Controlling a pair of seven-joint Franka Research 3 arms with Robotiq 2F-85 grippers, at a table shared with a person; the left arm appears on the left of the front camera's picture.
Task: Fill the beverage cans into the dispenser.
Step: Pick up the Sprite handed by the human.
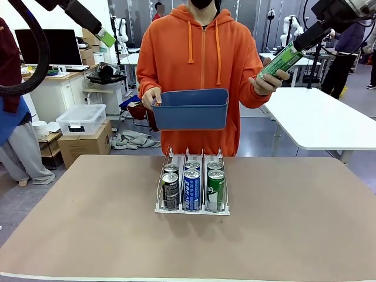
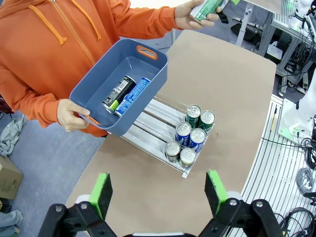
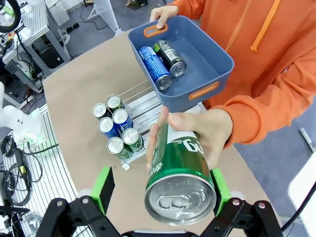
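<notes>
The right gripper point(image 3: 162, 190) is holding its jaws apart either side of a green beverage can point(image 3: 180, 182) that a person's hand point(image 3: 197, 131) is raising beyond the dispenser point(image 1: 192, 209), six cans point(image 1: 192, 187) sitting inside, while the left gripper point(image 2: 160, 190) is hovering above it, jaws spread.

— Where does your front camera sit?
— Between my arms, at my edge of the bench point(image 1: 294, 223), facing the person point(image 1: 194, 59) across it.
— And the wrist cameras?
— Both look down from high up. My left hand point(image 2: 159, 190) sees the rack point(image 2: 148, 116) far below; my right hand point(image 3: 162, 187) has a green can point(image 3: 180, 168) close to its lens. All three share the rack and the blue bin point(image 1: 191, 111).
</notes>
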